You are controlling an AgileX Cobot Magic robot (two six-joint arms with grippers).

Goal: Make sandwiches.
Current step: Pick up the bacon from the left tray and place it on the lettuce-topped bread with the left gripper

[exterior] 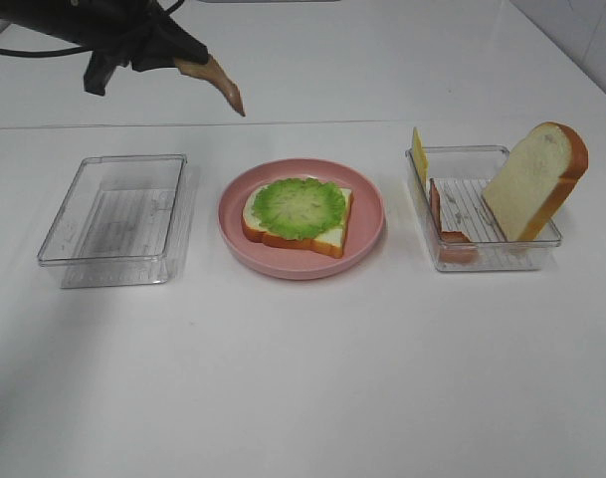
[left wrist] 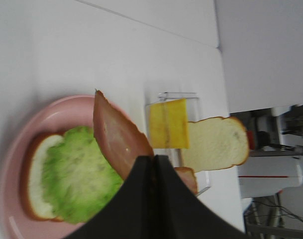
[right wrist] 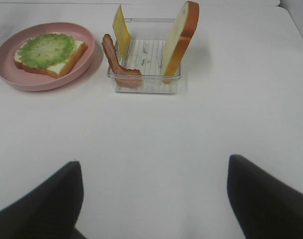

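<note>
The left gripper (left wrist: 153, 159) is clenched on one end of a brown bacon strip (left wrist: 116, 132), with its black jaws pressed together around it. In the high view it hangs over the far left of the table (exterior: 303, 388), and the strip angles down toward the pink plate (exterior: 374, 231). How high it hangs cannot be told. The right gripper (right wrist: 153, 199) is spread wide with nothing between its fingers, above bare table in front of the right-hand tray (exterior: 494, 261).

A bread slice (exterior: 329, 239) lies flat on the plate with a green lettuce leaf (exterior: 300, 206) on top. In the right-hand tray, a yellow cheese slice (exterior: 419, 152) stands on edge at the corner nearest the plate. A second bacon strip (right wrist: 114, 59) slumps against the same side, and a second bread slice (exterior: 534, 181) leans upright at the far side. A left-hand tray (exterior: 113, 214) of clear plastic sits on the other side of the plate.

The table is plain matte white, with a thin seam running across its far part. Pale floor shows in the high view's upper right corner. Past the table edge, the left wrist view shows pale equipment and cables, too blurred to name.

The high view's top edge cuts off the left arm, and the right gripper is out of that view. The left gripper hides the pinched end of the strip and part of the plate from its own camera.
</note>
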